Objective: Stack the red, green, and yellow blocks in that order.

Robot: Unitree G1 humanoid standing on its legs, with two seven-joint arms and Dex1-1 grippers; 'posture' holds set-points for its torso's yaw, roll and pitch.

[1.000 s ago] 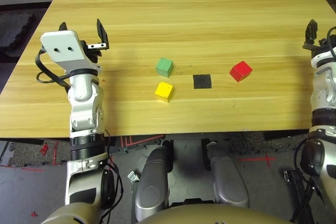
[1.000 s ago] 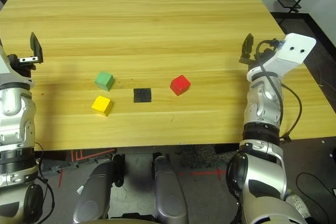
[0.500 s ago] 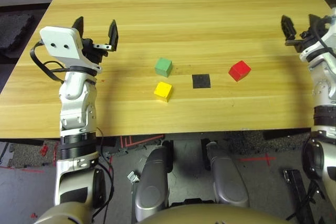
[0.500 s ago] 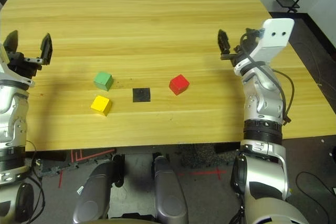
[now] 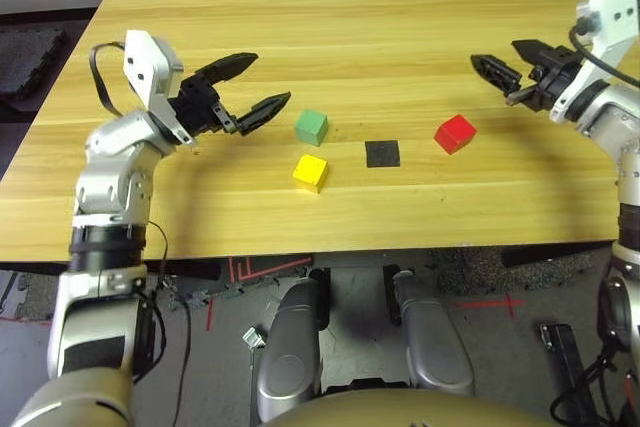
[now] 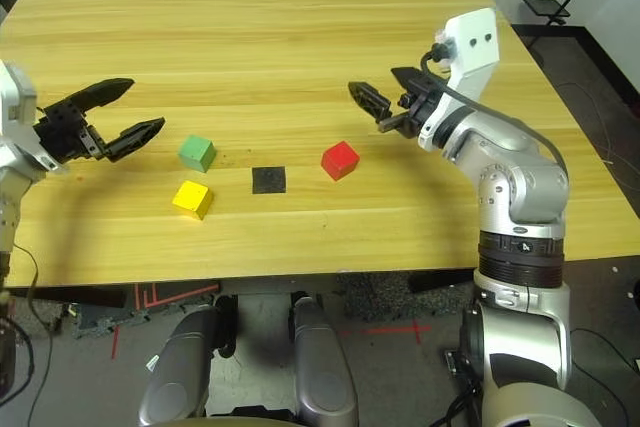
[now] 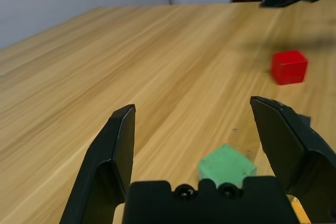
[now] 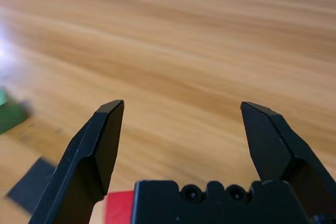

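The green block [image 5: 311, 128] sits left on the table [image 5: 400, 47], just beyond the yellow block [image 5: 311, 174] – the two apart; the black square patch [image 5: 382, 154] lies to their right, and the red block [image 5: 455, 134] farther right. The left gripper [image 5: 273, 85] hangs left of the green block, fingers spread wide and empty; the right gripper [image 6: 375, 87] – equally wide, holding nothing – hovers beyond and right of the red block.

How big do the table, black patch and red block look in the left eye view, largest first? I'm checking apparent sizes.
1. Table
2. Red block and black patch: too alike to rank
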